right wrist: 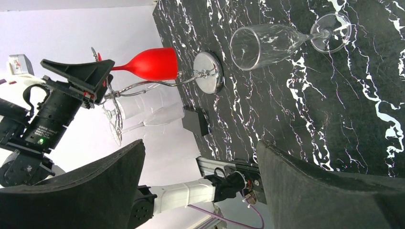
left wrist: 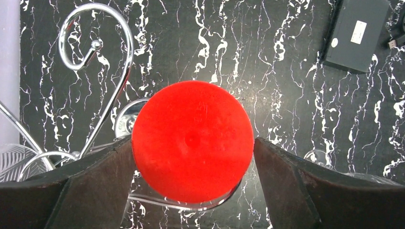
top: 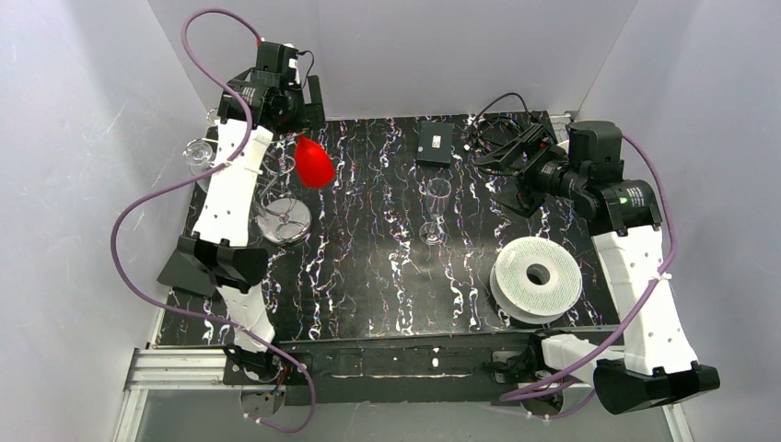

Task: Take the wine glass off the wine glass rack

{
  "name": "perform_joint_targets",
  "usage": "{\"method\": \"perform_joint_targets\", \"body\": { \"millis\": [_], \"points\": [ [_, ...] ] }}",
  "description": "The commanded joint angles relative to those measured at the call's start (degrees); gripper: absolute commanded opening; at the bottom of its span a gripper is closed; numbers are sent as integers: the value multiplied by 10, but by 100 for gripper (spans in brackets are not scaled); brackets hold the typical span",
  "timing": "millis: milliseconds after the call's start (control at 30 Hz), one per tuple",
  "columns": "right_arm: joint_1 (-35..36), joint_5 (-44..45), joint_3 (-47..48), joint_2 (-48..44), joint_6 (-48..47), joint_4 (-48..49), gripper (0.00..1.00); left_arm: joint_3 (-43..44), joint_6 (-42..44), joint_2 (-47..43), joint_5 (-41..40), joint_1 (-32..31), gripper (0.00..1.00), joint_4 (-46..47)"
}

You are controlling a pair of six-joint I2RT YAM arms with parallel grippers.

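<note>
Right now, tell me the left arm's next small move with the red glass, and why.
Probably ease the red glass rightward, away from the rack: the left gripper holds it bowl-down, close beside the rack's wire hook, and bare table lies that way.

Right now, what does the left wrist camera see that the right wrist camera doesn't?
Only the left wrist view shows the black box. Only the right wrist view shows the left arm and the whole standing clear glass. Both show the red glass and the rack.
</note>
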Motion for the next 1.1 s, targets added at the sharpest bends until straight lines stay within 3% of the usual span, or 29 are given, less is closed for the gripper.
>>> {"method": "perform_joint_targets", "body": {
  "millis": [0, 733, 1067],
  "points": [
    [-2, -13, 26, 4, -9, 27, 94, 11, -3, 6, -12, 5, 88, -7],
    [-2, -31, 33, 27, -15, 32, 93, 42, 16, 33, -12, 14, 81, -1],
    [-2, -33, 34, 31, -15, 33, 93, 57, 21, 43, -2, 18, 83, 5]
  ]
}}
